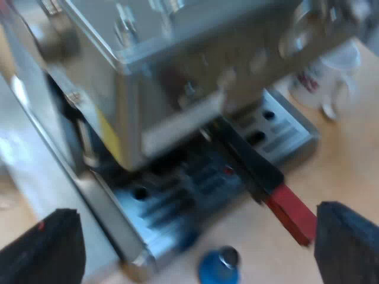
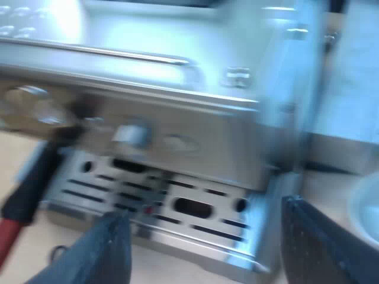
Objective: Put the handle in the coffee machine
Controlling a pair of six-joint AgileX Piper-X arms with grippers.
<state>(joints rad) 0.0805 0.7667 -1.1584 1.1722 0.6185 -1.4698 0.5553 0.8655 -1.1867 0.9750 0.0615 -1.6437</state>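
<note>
The steel espresso machine [image 1: 177,77] stands close before my left gripper [image 1: 198,248], which is open with nothing between its fingers. The holder's dark handle [image 1: 251,163] sticks out from under the machine's front over the drip tray [image 1: 177,195], and its red end [image 1: 291,213] lies just short of one of my left fingers [image 1: 349,245]. In the right wrist view the machine's front [image 2: 148,118] and its slotted drip tray [image 2: 177,204] are near. The dark handle [image 2: 35,177] with its red end [image 2: 6,234] runs out past the tray's side. My right gripper [image 2: 204,251] is open and holds nothing.
A blue tamper [image 1: 218,267] stands on the wooden table just off the drip tray, beyond my left fingers. A white mug [image 1: 328,77] sits beside the machine's far side. A white rounded rim [image 2: 364,204] shows next to my right finger.
</note>
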